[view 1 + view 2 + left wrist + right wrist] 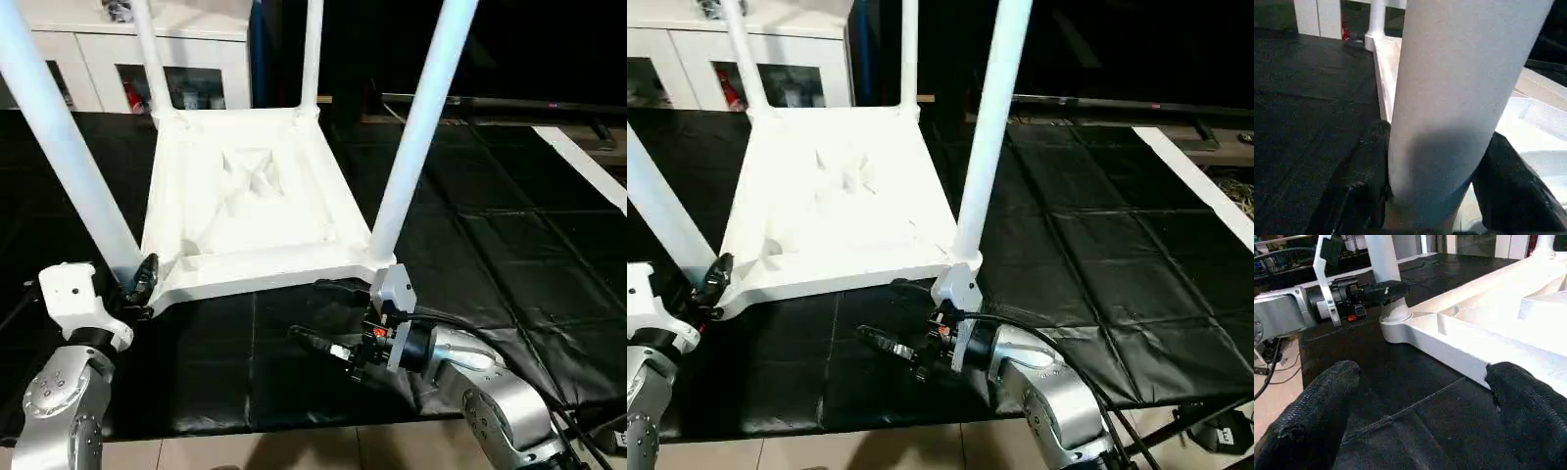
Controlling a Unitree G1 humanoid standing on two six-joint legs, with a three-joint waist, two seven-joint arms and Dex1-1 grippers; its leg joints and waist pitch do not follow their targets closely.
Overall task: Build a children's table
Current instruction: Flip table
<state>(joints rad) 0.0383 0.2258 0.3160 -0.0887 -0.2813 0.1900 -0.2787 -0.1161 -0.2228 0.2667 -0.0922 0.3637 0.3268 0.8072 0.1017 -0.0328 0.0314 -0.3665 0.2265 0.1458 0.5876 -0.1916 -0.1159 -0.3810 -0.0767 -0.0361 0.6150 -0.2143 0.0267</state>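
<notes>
The tabletop [250, 211] lies upside down on the black mat [509, 255], with its ribbed underside facing up. Four white legs stand up from its corner sockets.

The left gripper [140, 281] is at the base of the near left leg [69, 157], just where this leg enters its corner of the tabletop. In the left wrist view the two black fingers [1359, 186] stand on both sides of the leg [1449, 107], one on each side and very close to it. They already press on the leg, so the leg is held.

The right gripper [328, 318] is low over the mat, just in front of the near edge of the tabletop and close to the base of the near right leg [416, 127]. Its fingers [1312, 416] are spread wide apart and hold nothing. Between them, in the right wrist view, the near edge of the tabletop [1488, 333] shows, and beyond it the left gripper [1376, 291] at its leg.

Far behind the tabletop, beyond both grippers, a white cabinet [127, 54] with glass doors stands
</notes>
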